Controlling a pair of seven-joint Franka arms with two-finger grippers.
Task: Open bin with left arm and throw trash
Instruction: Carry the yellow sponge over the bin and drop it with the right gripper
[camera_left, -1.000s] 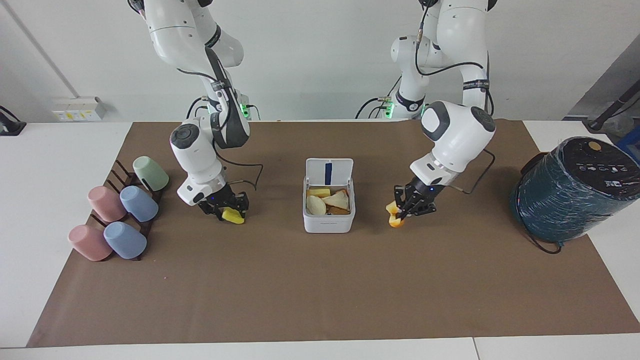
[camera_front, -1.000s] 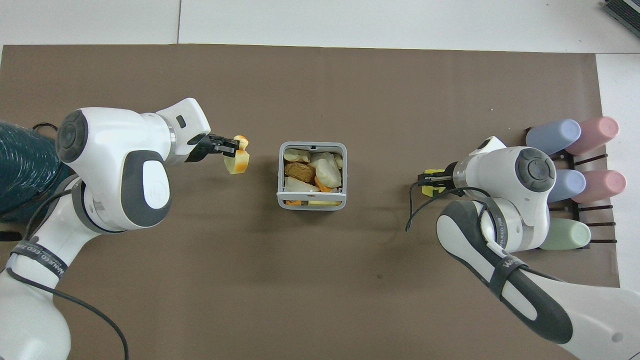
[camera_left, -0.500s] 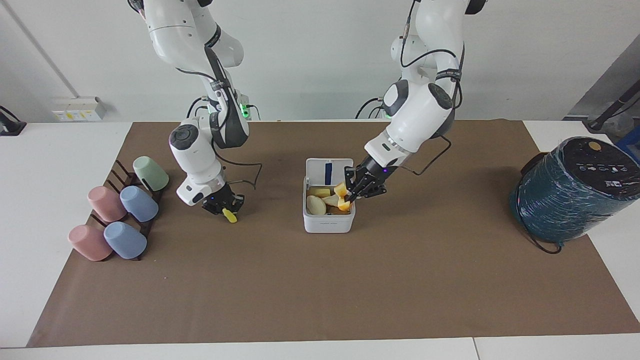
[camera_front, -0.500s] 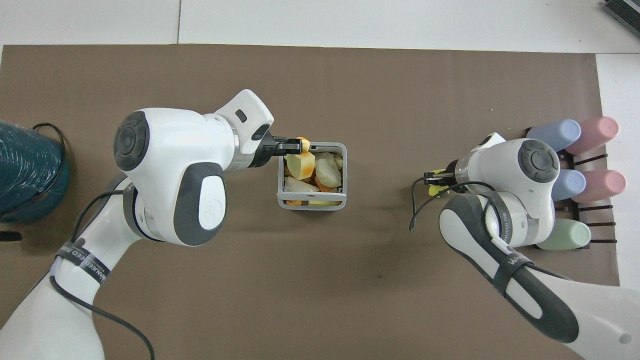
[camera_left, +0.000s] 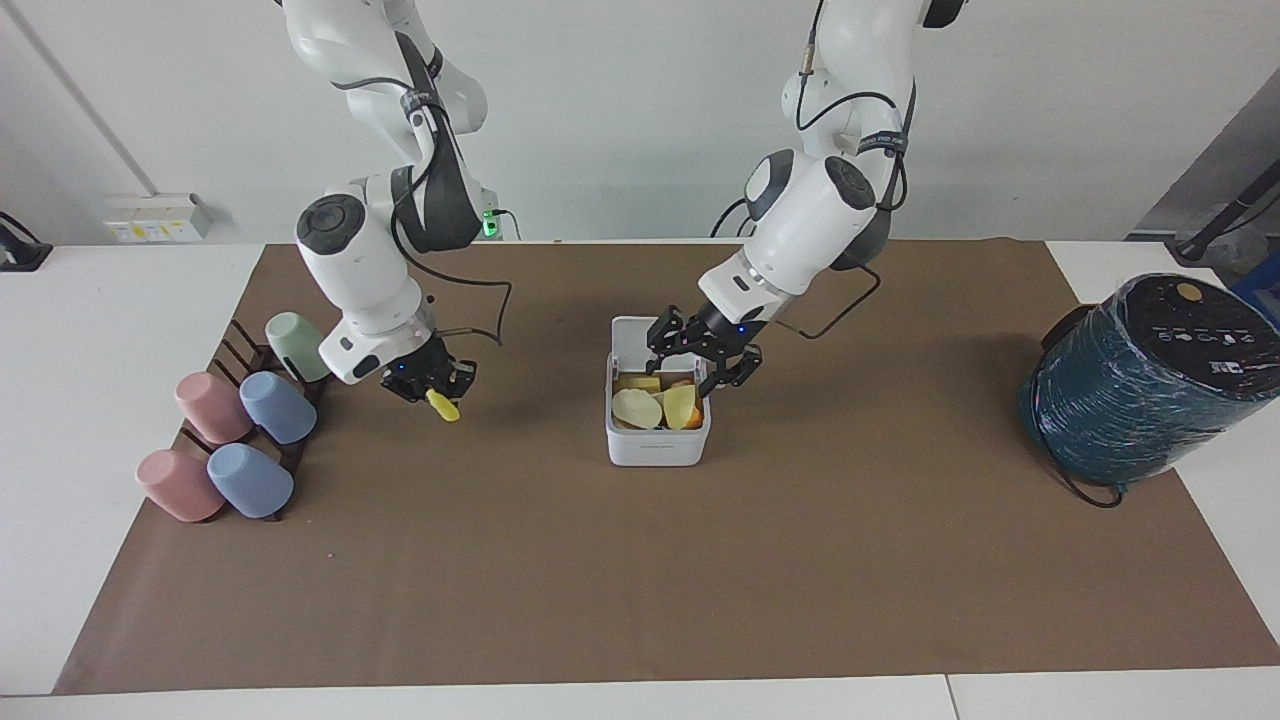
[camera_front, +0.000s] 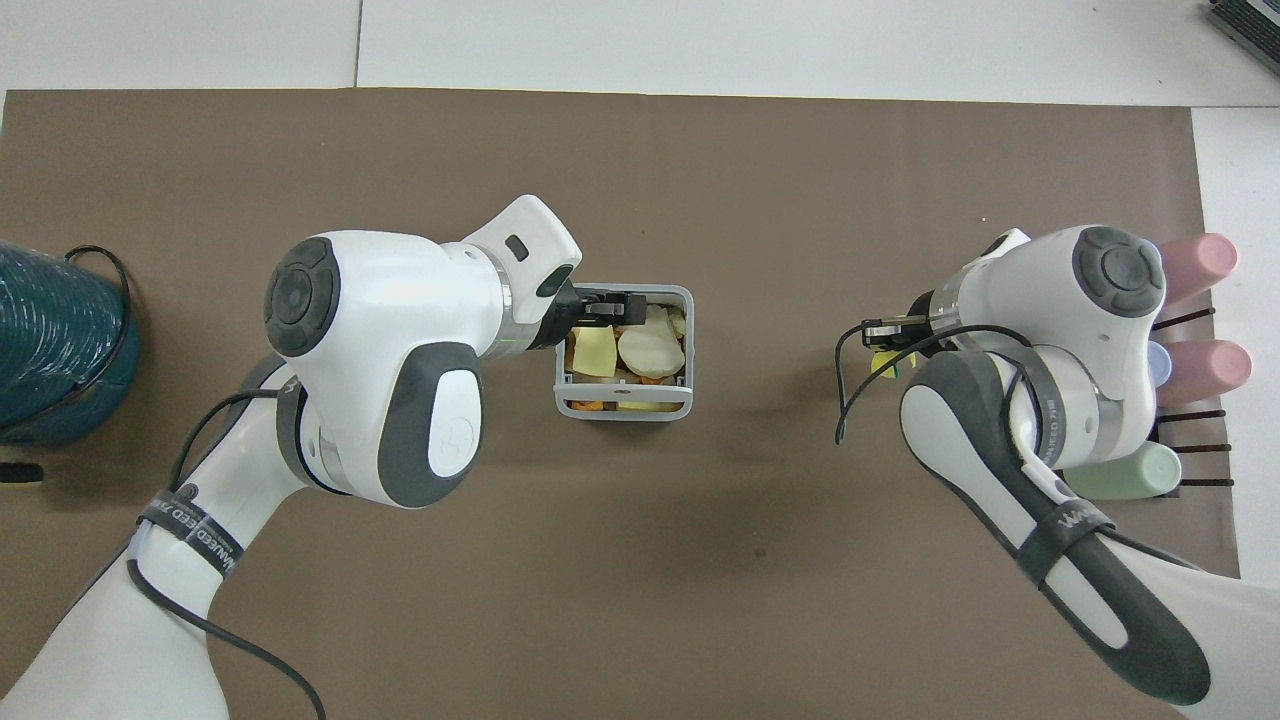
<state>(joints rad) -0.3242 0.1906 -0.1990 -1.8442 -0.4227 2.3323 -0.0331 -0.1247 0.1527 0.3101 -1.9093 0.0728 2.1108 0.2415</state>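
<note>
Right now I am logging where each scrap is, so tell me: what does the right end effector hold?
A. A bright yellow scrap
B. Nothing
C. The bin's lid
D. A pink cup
A: the right end effector, raised over the brown mat between the cup rack and the bin, is shut on a bright yellow scrap that sticks out below its fingertips.

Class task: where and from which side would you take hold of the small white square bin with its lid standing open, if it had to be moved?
Grip the small white square bin across its two flat side walls, coming straight down. The upright lid blocks the robot-side edge, and scraps fill the inside. The left tool, open, hangs over it.
</note>
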